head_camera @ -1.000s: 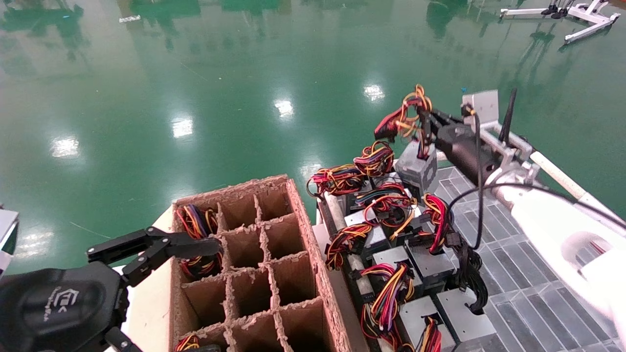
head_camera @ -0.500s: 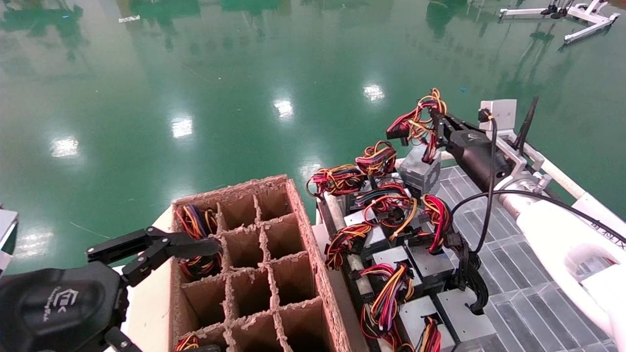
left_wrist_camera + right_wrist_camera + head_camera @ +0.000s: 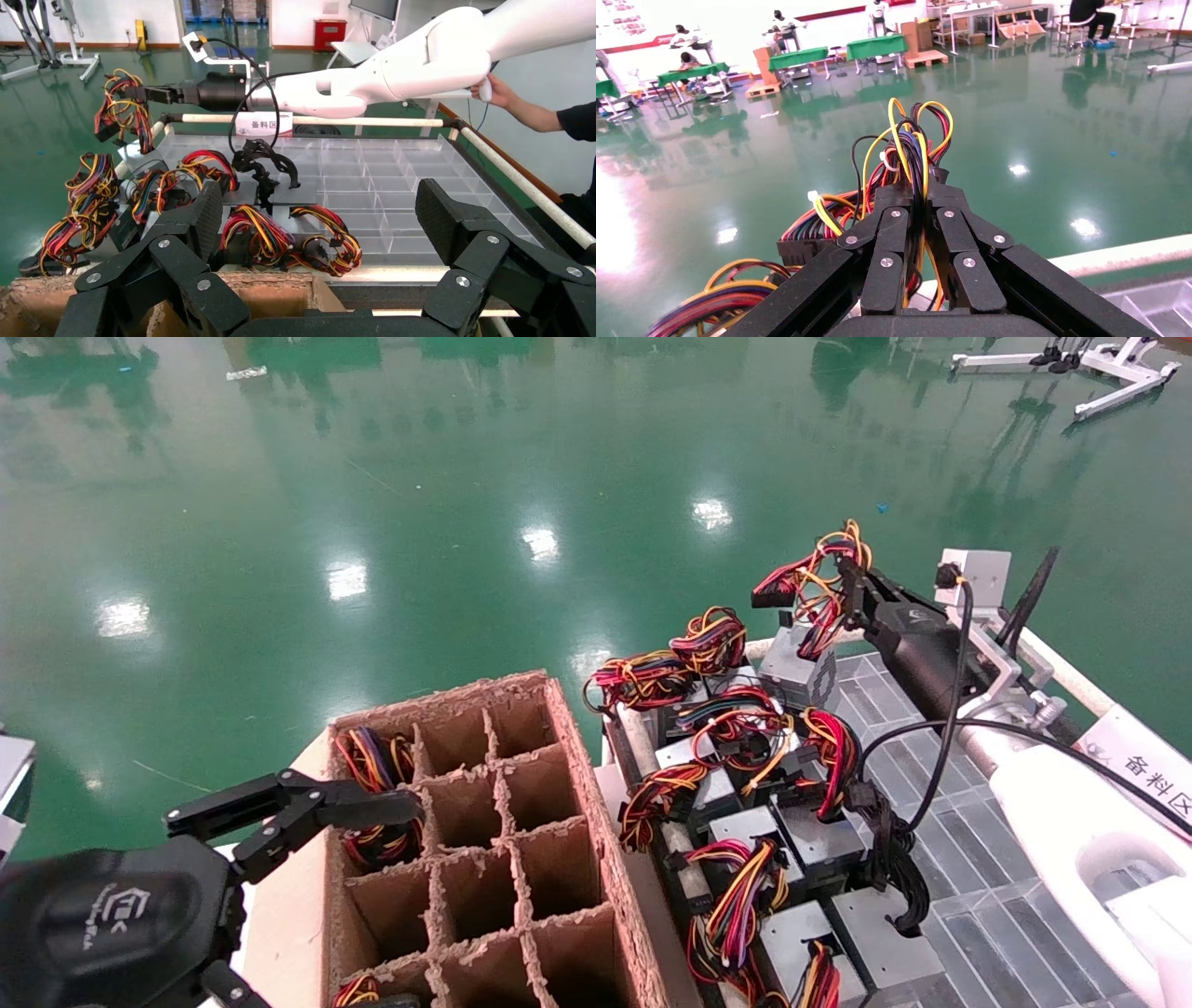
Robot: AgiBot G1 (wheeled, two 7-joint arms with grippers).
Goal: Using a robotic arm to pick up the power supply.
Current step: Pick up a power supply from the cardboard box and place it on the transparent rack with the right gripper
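Two robot hands, left hand (image 3: 307, 817) and right hand (image 3: 852, 581), one divided cardboard box (image 3: 484, 840), many alike grey power supplies (image 3: 810, 845)

Right pincer (image 3: 849, 581) clamped; left pincer (image 3: 307, 812) agape.

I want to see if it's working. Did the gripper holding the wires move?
Yes. The right gripper, shut on the power supply's wire bundle, has drifted to the robot's right and lower in the head view, away from the cardboard box, which stayed put.
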